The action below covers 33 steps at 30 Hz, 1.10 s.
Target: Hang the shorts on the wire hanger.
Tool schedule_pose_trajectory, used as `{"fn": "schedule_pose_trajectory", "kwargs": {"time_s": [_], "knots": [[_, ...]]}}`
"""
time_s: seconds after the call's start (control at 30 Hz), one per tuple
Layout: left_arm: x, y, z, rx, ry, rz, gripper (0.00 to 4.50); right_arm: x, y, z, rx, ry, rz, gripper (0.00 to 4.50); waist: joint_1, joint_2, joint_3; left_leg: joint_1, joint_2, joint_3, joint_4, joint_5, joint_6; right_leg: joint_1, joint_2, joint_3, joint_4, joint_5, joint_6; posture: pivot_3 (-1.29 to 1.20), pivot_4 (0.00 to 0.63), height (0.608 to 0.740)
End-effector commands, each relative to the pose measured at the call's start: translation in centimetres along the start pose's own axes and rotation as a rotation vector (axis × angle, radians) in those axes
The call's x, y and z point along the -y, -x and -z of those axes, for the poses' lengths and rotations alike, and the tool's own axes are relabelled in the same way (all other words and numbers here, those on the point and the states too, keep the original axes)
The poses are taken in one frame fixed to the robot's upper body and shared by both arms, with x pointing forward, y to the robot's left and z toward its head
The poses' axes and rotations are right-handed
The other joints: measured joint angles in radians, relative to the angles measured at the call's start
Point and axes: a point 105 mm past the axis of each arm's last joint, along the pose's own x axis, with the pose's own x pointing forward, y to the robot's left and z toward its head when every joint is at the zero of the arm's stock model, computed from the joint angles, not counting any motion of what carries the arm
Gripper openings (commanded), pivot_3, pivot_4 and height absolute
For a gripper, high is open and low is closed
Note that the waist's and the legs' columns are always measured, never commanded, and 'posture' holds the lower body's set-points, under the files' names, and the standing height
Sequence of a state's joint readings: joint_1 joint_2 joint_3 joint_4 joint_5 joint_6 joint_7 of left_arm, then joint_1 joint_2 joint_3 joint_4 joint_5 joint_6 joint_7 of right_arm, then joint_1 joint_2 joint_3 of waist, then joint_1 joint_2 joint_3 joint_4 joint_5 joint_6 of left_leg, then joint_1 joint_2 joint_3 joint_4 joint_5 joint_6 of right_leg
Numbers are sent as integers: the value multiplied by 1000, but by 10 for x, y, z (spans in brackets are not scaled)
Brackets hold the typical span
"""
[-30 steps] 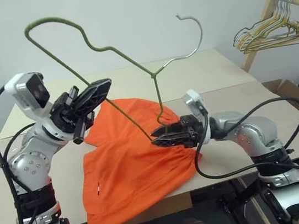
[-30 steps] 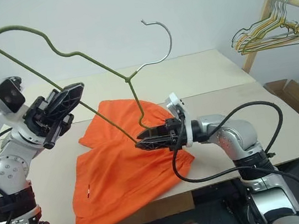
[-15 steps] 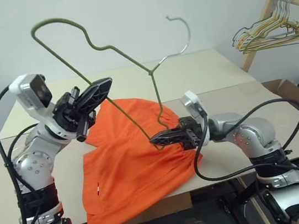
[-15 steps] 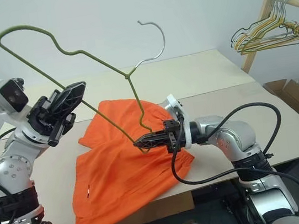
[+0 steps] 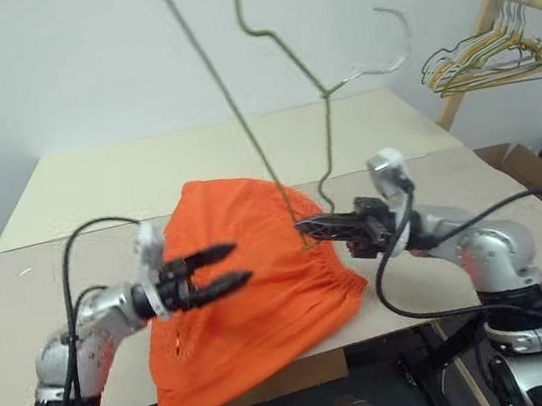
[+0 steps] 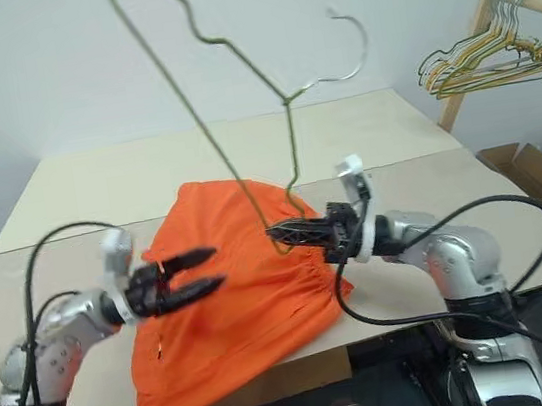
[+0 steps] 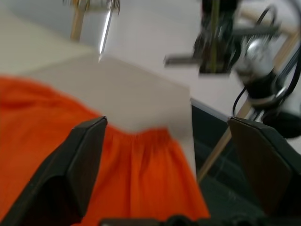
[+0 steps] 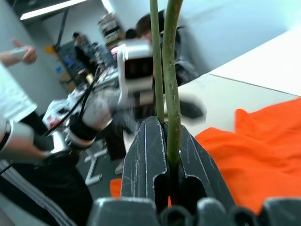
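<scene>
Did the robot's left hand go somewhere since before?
Yes. The left gripper let go of the wire hanger and dropped down; it now hovers open over the shorts on the table.

Both arms: silver-grey metal shells with rounded joint housings, darker black bands at the elbow and lower joints. Black cables loop loose off each forearm, one big arc over the left arm point(image 5: 88, 335), a longer one sagging under and behind the right arm point(image 5: 480, 254). White camera block sits on each wrist. Left gripper point(image 5: 222, 269): two long black tapered fingers point(image 7: 82, 160), matte, flat-faced. Right gripper point(image 6: 280, 232): same black fingers point(image 8: 150, 160), scuffed and scratched, ribbed black base at the knuckles.
</scene>
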<state>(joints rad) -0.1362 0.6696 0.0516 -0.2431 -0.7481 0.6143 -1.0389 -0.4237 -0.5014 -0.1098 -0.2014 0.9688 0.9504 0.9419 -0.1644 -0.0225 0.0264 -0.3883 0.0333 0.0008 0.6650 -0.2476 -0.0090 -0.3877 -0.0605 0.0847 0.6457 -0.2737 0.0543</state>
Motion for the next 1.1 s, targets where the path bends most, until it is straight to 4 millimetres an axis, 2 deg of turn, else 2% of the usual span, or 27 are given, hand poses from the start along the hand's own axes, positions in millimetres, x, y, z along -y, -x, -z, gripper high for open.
{"fn": "schedule_pose_trajectory", "kwargs": {"time_s": [0.03,0.17,0.27,0.4,0.5,0.63,0.73,0.97,1.1], "knots": [[12,-5,-7,-53,-146,5,4472,-7,30,-7,9,-8,70,0,13,0,0,0,0,1,0,0,0,0,0,0,0,0,0,-137,0,740],[25,-4,-12,-59,-195,39,4472,3,65,11,-112,-121,223,0,16,0,0,1,0,2,0,0,0,0,0,1,0,0,0,-141,0,740],[30,-2,-13,-72,-210,45,4472,4,90,18,-140,-279,259,0,13,1,0,3,1,3,0,0,0,1,1,2,0,0,0,-138,0,740],[34,3,-9,-132,-238,47,4472,1,115,32,-205,-507,270,0,13,1,1,2,1,3,0,0,1,1,1,3,0,-1,0,-133,0,740],[40,9,-4,-171,-244,66,4472,-1,134,51,-288,-670,301,0,13,1,1,3,1,4,0,0,1,1,1,3,0,-1,0,-131,0,740],[42,11,-4,-168,-233,73,4472,4,156,72,-383,-765,369,0,15,1,1,3,1,5,0,0,1,1,1,4,-1,-3,3,-119,0,740],[39,9,-2,-171,-231,43,4472,10,166,78,-412,-802,408,0,17,1,1,4,1,5,0,0,1,1,1,4,-1,-4,6,-114,0,740],[47,4,3,-184,-224,68,4472,20,171,78,-391,-819,437,0,18,3,1,3,1,5,0,0,0,1,1,4,-1,-3,4,-109,0,740],[47,2,3,-189,-228,69,4472,23,181,84,-386,-834,483,0,25,3,1,4,0,5,0,0,0,1,1,4,0,-3,4,-110,0,740]]}}
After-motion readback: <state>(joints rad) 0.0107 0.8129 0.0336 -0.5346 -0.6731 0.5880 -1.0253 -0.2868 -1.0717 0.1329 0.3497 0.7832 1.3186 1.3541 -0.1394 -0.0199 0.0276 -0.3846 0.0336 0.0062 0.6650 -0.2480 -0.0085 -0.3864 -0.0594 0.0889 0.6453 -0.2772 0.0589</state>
